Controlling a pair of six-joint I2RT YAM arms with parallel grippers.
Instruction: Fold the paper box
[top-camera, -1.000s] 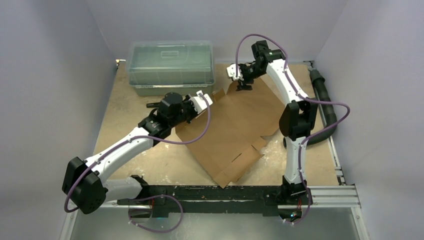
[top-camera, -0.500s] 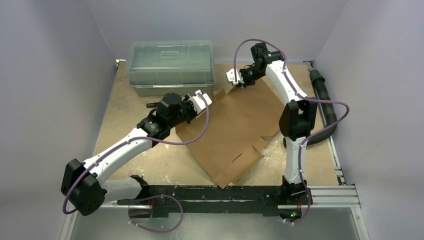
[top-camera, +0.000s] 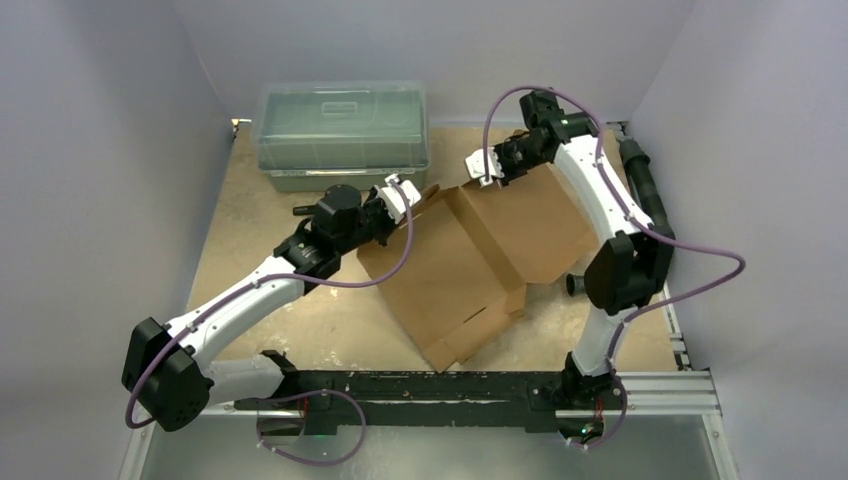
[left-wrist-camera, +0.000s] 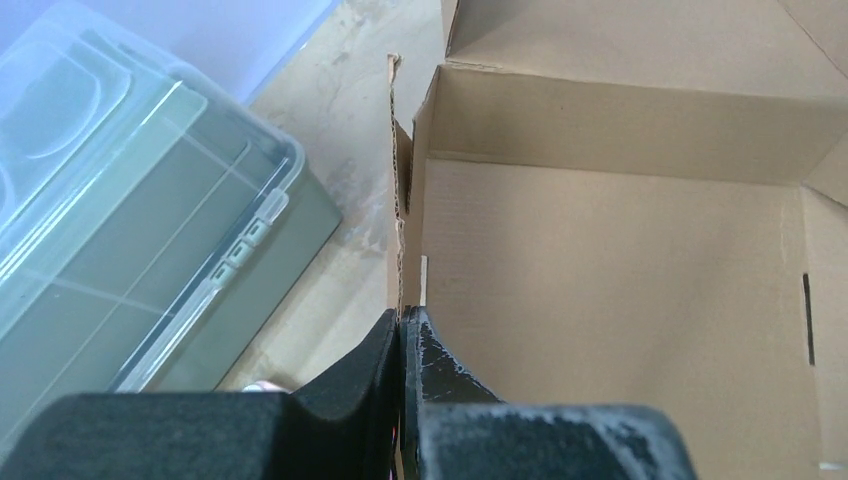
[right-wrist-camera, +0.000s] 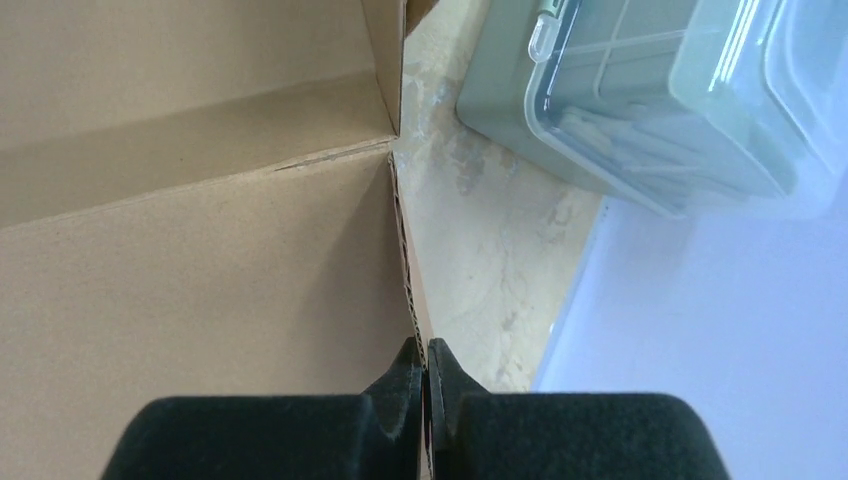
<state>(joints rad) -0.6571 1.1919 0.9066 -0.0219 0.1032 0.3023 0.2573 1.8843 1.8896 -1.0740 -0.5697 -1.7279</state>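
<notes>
The paper box (top-camera: 480, 250) is plain brown cardboard with no print on it that I can read. You can see the little wavy lines inside its cut edges. It is a cut sheet with flaps, and it is only partly folded. It is bent along a crease across its middle, and small flaps stick out at the end nearest the arms. It sits in the middle of the bench (top-camera: 270, 250), just in front of a see-through greenish plastic bin with a lid (top-camera: 340, 135).

The left hand (top-camera: 405, 192) is closed tight on the box. It pinches the thin edge of a side flap that stands up at the far left corner, the one closest to the bin. From the left wrist you look down into the box, at a flat floor with walls standing up around it.

The right hand (top-camera: 487, 165) is closed tight too. It pinches the far edge of the box and holds that side up off the bench.
</notes>
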